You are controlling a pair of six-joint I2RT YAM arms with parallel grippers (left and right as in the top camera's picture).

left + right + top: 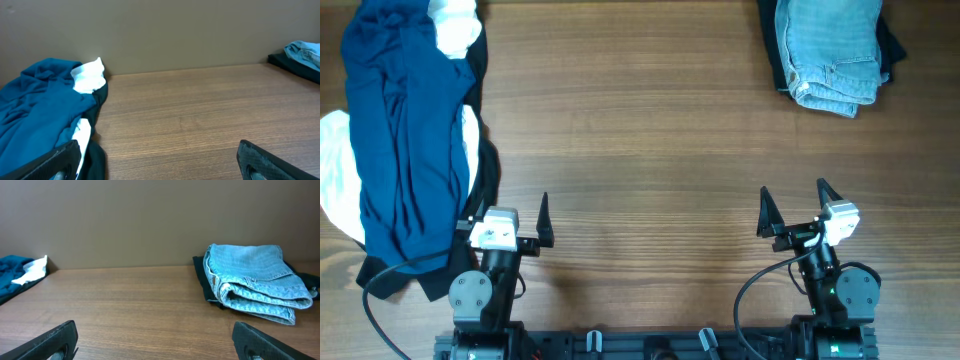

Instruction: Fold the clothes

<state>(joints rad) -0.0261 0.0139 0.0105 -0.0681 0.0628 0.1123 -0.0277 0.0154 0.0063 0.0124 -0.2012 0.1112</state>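
The clothes lie in a loose pile at the table's left edge. On top is a dark-blue shirt, with a white garment and a black one under it. My left gripper stands open at the pile's near right corner, its left finger over the fabric edge. In the left wrist view the blue shirt fills the left side, and the left gripper has only bare wood between its fingers. My right gripper is open over bare table at the near right, and the right wrist view shows the right gripper holding nothing.
Folded light-blue jeans rest on a dark garment at the far right corner, and the jeans also show ahead of the right gripper. Wooden table lies between the pile and the jeans. A brown wall stands behind the far edge.
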